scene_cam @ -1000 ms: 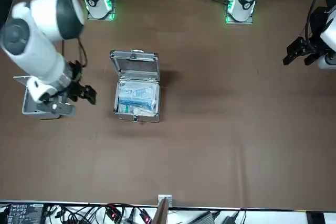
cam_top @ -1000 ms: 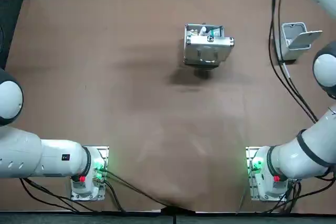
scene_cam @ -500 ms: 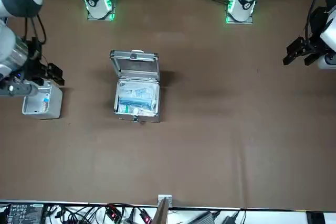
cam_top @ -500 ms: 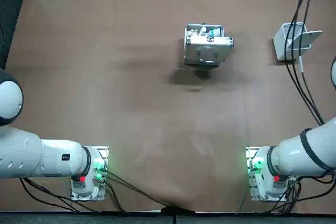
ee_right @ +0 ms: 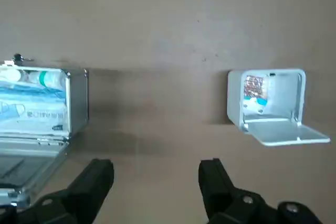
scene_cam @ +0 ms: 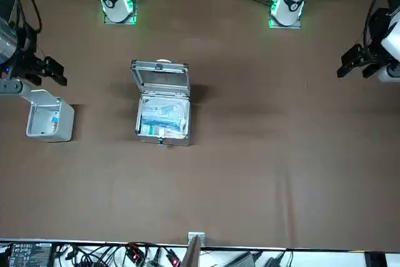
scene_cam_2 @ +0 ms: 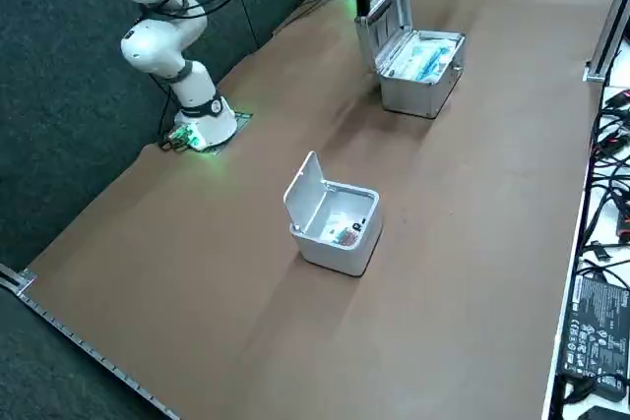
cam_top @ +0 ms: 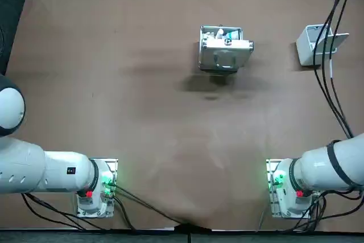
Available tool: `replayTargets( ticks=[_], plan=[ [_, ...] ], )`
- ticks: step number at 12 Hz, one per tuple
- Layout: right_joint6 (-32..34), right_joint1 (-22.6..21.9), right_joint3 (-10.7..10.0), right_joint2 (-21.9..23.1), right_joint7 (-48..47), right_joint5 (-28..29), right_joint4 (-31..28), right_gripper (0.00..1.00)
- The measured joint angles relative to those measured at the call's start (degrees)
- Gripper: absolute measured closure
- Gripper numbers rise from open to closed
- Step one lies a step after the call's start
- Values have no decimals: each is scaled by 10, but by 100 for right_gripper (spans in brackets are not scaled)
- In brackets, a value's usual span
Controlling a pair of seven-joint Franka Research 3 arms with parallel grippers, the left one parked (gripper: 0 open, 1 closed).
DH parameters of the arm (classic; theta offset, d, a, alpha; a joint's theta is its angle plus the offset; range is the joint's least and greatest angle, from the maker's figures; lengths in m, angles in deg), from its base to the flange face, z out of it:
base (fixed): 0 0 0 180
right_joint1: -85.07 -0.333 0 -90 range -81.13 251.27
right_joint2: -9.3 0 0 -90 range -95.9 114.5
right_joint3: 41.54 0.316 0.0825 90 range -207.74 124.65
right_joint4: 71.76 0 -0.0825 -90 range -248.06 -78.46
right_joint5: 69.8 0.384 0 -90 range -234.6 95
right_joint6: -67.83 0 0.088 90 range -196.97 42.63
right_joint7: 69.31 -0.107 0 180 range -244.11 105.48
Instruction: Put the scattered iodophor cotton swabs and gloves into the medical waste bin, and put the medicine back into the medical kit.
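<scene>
Seen from across the desk, working left to right.

1. Right pincer: it hangs above the brown desk at the far left edge, on the robot's side of the waste bin and near it. Its two black fingers stand apart and released, with nothing between them.

2. White plastic medical waste bin: it stands near the left edge with its hinged lid swung open. Small items lie inside (one reddish-brown, one blue and white); I cannot tell which are swabs and which are gloves.

3. Silver metal medical kit: it sits well apart from the bin, towards the middle of the desk. Its lid is raised upright on the side facing the robot. White and blue medicine packets fill the tray, and a small teal-capped bottle lies at one end of it.
</scene>
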Motion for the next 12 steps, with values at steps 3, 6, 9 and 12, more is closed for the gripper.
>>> replayTargets(
  ticks=[3, 6, 9, 12],
  plan=[
    [0, -10, -27, 46, 6, 1, -54, 0],
    [-1, -20, -45, 84, 9, 21, -98, 0],
    [-4, -21, -50, 96, 8, 47, -110, 0],
    [-8, -25, -50, 92, 8, 50, -110, 0]
  ],
)
